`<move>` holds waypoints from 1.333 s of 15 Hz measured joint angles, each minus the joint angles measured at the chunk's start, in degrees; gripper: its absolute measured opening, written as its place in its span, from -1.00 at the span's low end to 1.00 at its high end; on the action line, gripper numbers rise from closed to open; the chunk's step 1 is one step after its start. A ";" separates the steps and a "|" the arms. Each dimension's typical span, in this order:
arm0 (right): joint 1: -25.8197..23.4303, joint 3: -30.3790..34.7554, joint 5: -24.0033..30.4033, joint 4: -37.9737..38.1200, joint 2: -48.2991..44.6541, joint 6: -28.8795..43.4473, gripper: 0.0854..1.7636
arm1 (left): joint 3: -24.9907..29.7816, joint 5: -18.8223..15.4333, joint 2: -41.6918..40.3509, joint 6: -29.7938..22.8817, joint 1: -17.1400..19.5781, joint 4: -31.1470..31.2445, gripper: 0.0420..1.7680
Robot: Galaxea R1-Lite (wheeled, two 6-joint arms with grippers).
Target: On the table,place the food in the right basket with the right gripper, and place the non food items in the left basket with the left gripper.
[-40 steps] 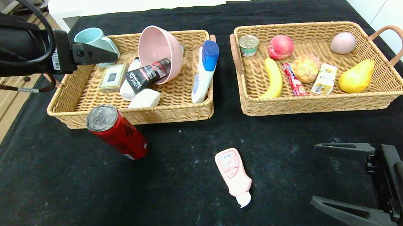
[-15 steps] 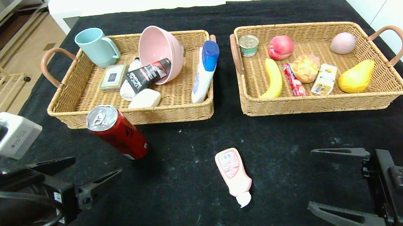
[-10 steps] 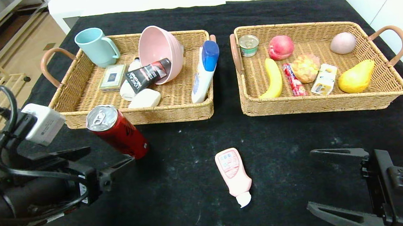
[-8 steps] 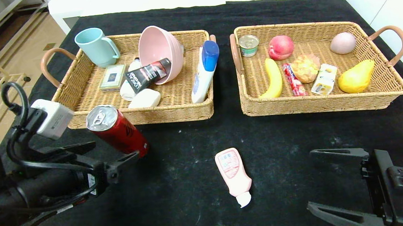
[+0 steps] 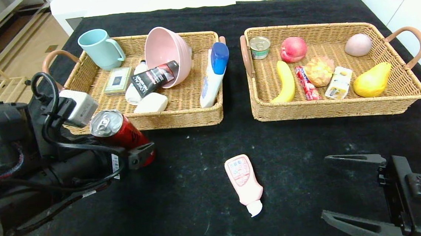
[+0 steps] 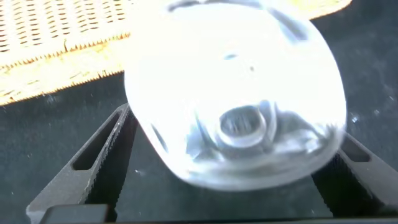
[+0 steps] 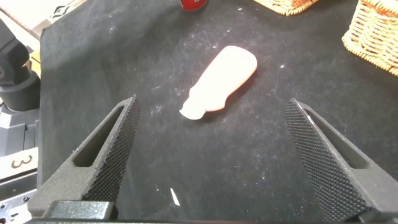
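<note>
Risk sits mostly with the left gripper (image 5: 144,154), whose jaws stand wide apart on either side of the red drink can (image 5: 121,137); the left wrist view shows the can's silver top (image 6: 239,93) filling the gap between the two fingers, not yet pinched. The can stands upright on the counter (image 5: 187,216), just in front of the left basket (image 5: 181,118); it is food, so by the task it belongs in the right basket (image 5: 343,107) and with the other arm; a left-hand grasp here would likely put it in the wrong basket. The can is tall, smooth and round; a finger that meets it off-centre could, I judge, tip it or roll it against the wicker wall.

The right gripper (image 5: 349,189) hangs low at the near right corner of the counter with its jaws spread wide and nothing between them; its wrist view looks at the pink squeeze bottle (image 7: 224,78), which lies flat on the cloth near the middle of the counter (image 5: 244,182), white cap toward the robot; that bottle is non-food, so the same mix-up threatens on this side.

Already in the right basket are the yellow pear (image 5: 372,80) and the juice carton (image 5: 339,83); the left basket holds the blue-capped white bottle (image 5: 213,75) and the black tube (image 5: 154,78).
</note>
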 joint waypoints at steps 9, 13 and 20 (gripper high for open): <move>-0.11 0.00 0.00 0.00 0.00 0.00 0.94 | -1.02 -0.06 2.65 -0.16 0.02 -3.06 0.37; -0.41 -0.13 0.00 0.00 0.00 0.00 0.94 | -1.00 0.02 2.71 -0.18 0.02 -3.06 0.12; -0.44 -0.22 0.02 0.16 -1.30 0.28 0.94 | -0.89 0.16 1.96 0.00 -0.45 -2.10 0.11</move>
